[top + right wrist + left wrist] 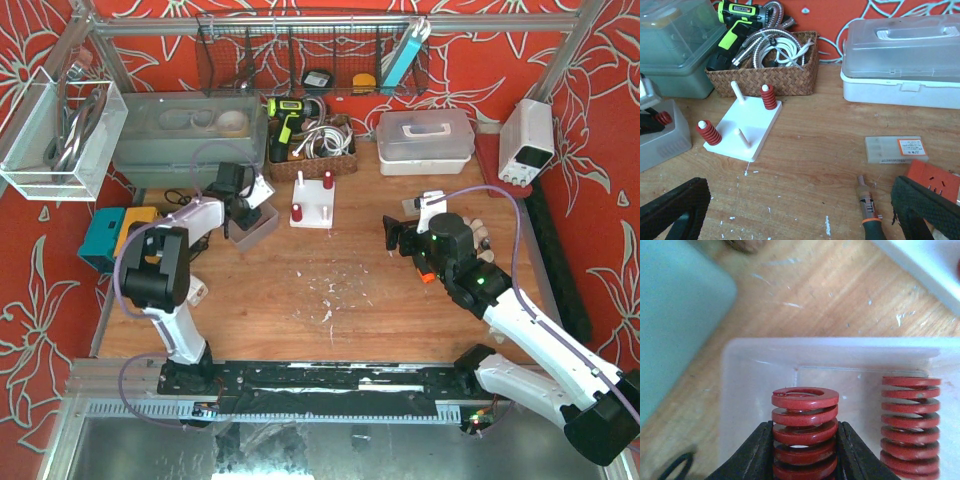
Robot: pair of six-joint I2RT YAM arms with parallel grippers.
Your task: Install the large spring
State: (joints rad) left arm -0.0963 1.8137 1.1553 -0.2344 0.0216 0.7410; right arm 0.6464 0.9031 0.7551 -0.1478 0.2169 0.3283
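Plainly, the large spring [805, 432] is a red coil of thick, flat turns. It is tilted over in a translucent bin [830, 343] toward the far edge of the table [330, 300], left of centre. The left gripper [805, 440] is clamped on it, one black finger against each side of its lower turns. A second red spring [910, 430] lies apart from it at the bin's right side. Both springs run off the bottom of the wrist view, so I cannot tell whether the gripped one touches the bin floor. From above, the gripper hides it entirely. The right gripper [800, 210] gapes wide, holding nothing, over the table's right side, its fingers cut off by the frame.
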